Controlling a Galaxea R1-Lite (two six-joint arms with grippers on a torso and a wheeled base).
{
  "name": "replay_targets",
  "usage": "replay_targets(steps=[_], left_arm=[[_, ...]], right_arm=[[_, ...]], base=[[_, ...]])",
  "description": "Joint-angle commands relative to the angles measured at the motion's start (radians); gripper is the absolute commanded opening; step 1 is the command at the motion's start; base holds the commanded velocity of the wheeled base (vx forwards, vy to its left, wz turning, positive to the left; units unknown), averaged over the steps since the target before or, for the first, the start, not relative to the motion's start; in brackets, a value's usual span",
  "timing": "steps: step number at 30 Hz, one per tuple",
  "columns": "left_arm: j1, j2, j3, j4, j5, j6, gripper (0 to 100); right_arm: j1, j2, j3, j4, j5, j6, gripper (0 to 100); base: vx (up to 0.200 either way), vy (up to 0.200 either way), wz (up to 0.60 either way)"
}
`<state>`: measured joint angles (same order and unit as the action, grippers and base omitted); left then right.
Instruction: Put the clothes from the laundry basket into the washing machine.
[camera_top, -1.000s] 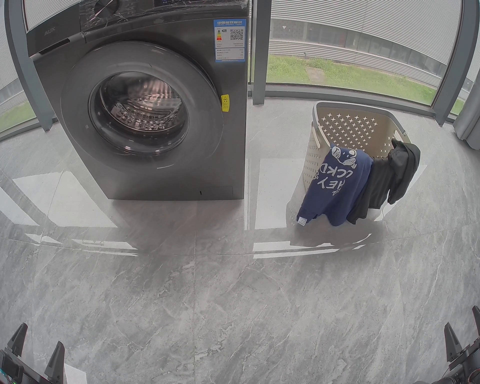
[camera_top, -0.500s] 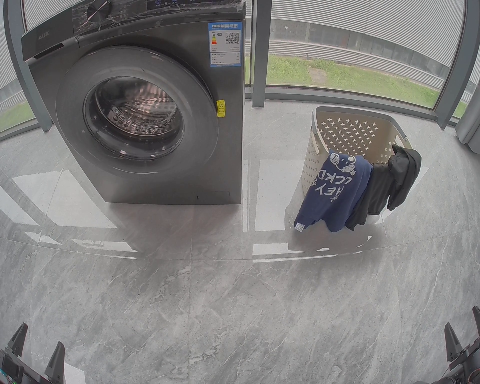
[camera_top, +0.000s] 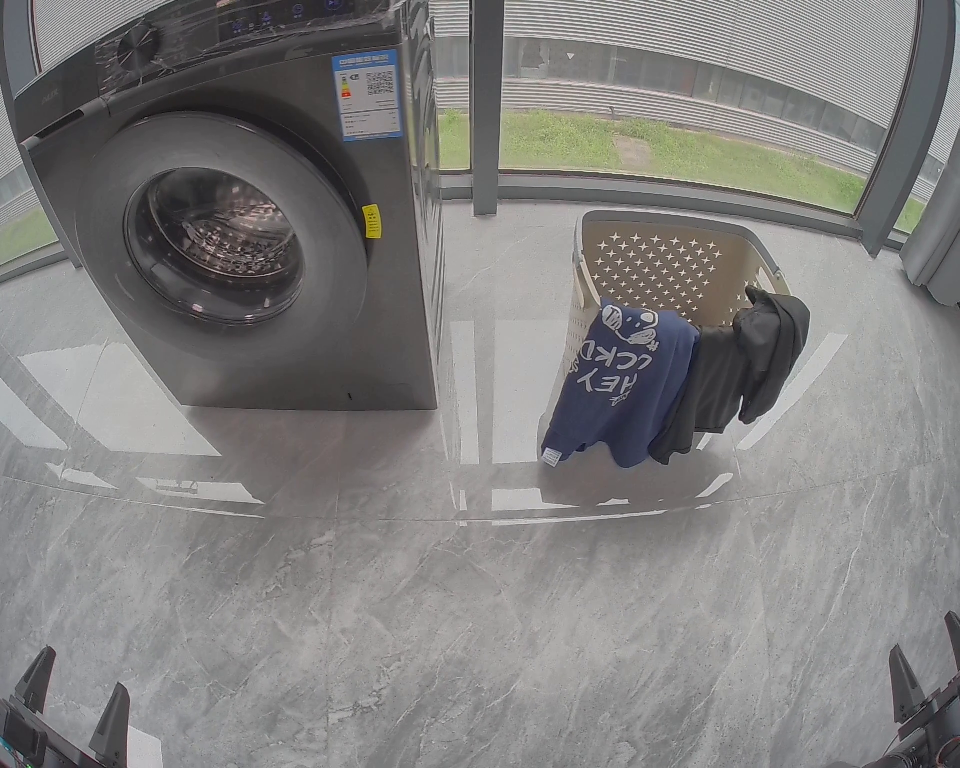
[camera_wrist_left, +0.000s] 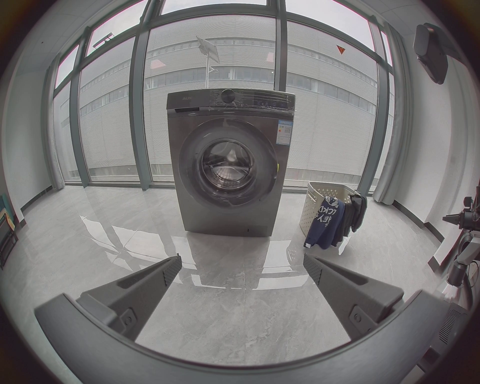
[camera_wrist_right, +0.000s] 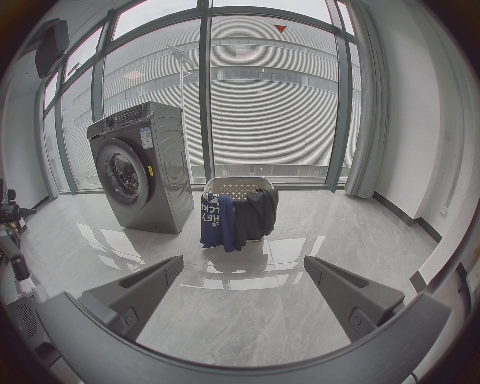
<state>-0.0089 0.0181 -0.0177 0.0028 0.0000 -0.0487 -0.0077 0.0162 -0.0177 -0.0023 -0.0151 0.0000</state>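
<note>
The washer (camera_top: 230, 230) stands on the floor (camera_top: 480, 620) at the left, its back close to the window (camera_top: 680, 100). Its round door (camera_top: 215, 245) stands slightly ajar, and the drum shows through the glass. The head view's upper edge cuts off its top panel.

The basket (camera_top: 600, 250) stands to the washer's right, also near the window, with a strip of bare floor between the two. A blue shirt (camera_top: 620, 385) is draped over the basket's near rim and hangs down the outside almost to the floor. Just beside it on the right, touching it, a black garment (camera_top: 740, 370) hangs over the near right corner. The rim and the hanging clothes hide the basket's bottom, so what lies inside cannot be made out.

A wide stretch of grey tile lies open between the arms and both the washer and the basket. A curtain (camera_top: 935, 250) hangs at the far right by the window frame.

The left gripper (camera_wrist_left: 241, 257) is low at the near left, jaws apart and holding nothing, well apart from the washer. The right gripper (camera_wrist_right: 243, 258) is low at the near right, jaws likewise apart and holding nothing, facing the basket from well away. The head view's corner cuts it off in part. A black stand (camera_wrist_left: 465, 235) shows at the edge of the left wrist view, too cropped to identify.
</note>
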Motion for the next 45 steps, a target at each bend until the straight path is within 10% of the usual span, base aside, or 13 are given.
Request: replay_targets(steps=[1,19,45], left_arm=[[0.0,-0.018,0.016,0.0,0.0,0.0,100],[0.0,-0.018,0.016,0.0,0.003,-0.003,100],[0.0,-0.018,0.016,0.0,0.003,-0.003,100]], right_arm=[[0.0,-0.016,0.018,-0.001,0.0,0.0,100],[-0.002,-0.016,0.018,-0.001,0.0,0.0,100],[0.0,-0.016,0.018,-0.001,0.0,0.0,100]], base=[[0.0,-0.2,0.0],[0.0,-0.133,0.0],[0.2,0.0,0.0]])
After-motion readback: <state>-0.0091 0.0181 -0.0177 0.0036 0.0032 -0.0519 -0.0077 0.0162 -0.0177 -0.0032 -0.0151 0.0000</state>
